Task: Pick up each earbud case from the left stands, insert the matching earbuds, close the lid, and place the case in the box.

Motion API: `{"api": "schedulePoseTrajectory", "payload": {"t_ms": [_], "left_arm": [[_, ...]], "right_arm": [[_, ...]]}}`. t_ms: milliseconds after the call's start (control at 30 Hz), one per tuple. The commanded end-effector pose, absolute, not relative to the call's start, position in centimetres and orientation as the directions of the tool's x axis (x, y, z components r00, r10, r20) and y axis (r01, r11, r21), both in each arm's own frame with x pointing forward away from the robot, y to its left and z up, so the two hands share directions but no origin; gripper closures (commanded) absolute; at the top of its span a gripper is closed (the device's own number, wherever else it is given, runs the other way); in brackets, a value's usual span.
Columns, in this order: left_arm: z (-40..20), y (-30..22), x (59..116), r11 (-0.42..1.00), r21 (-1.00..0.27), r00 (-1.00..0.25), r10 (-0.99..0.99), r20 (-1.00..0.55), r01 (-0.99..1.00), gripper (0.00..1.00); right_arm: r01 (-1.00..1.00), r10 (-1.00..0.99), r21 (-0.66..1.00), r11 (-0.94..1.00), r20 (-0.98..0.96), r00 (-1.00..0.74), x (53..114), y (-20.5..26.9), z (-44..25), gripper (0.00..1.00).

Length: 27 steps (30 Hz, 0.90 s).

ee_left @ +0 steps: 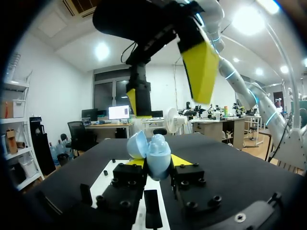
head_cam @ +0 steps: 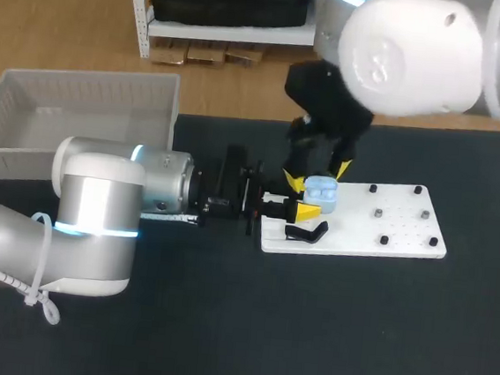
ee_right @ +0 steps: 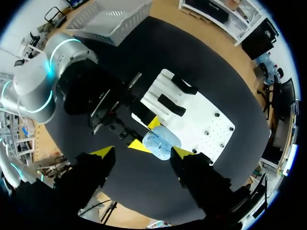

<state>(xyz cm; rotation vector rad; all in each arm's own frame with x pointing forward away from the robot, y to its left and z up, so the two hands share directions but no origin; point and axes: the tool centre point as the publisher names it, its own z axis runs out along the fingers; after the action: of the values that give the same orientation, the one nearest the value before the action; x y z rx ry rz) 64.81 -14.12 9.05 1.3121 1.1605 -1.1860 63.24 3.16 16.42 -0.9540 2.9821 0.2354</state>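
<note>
Head view: our left arm (head_cam: 96, 217) comes in low over the dark tabletop (head_cam: 350, 339). The left jaws pinch a light blue, rounded plastic earbud case (head_cam: 320, 192) from two sides, at the left end of a flat white board with small black pegs (head_cam: 379, 227). We cannot tell whether the case touches the board. Our right arm (head_cam: 405, 52) comes down from the far right, and the right jaws hang spread just above the case. A black angled stand (head_cam: 306, 233) lies on the board beside the left jaws. A white slatted plastic basket (head_cam: 83, 78) sits far left, well apart. Left wrist view: the case (ee_left: 158, 155) sits between the left jaws with a yellow tip against each side and its lid tipped open. The right arm's yellow fingertips (ee_left: 201, 67) hang above, not touching it. Right wrist view: the right jaws are wide apart, and the case (ee_right: 160, 141) lies below the gap between them, clear of both tips.
</note>
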Motion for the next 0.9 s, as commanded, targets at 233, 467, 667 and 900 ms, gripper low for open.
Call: {"api": "schedulePoseTrajectory", "payload": {"t_ms": [233,467,667,900], "left_arm": [[9.0,-14.1,64.7,-0.056,0.067,0.069,0.034,-0.997,0.996,1.00],[9.0,-14.1,64.7,-0.056,0.067,0.069,0.034,-0.997,0.996,1.00],[9.0,-14.1,64.7,-0.056,0.067,0.069,0.034,-0.997,0.996,1.00],[9.0,-14.1,64.7,-0.056,0.067,0.069,0.034,-0.997,0.996,1.00]], "right_arm": [[-0.269,-0.250,0.178,0.947,-0.122,-0.961,68.1,-0.9,17.1,0.00],[-0.173,-0.161,0.146,0.974,-0.092,-0.983,70.1,-2.3,14.8,0.00],[-0.157,-0.148,0.146,0.977,-0.065,-0.987,70.1,-2.9,13.5,0.00],[-0.161,-0.157,0.149,0.976,-0.035,-0.987,69.1,-3.0,12.8,0.00]]}}
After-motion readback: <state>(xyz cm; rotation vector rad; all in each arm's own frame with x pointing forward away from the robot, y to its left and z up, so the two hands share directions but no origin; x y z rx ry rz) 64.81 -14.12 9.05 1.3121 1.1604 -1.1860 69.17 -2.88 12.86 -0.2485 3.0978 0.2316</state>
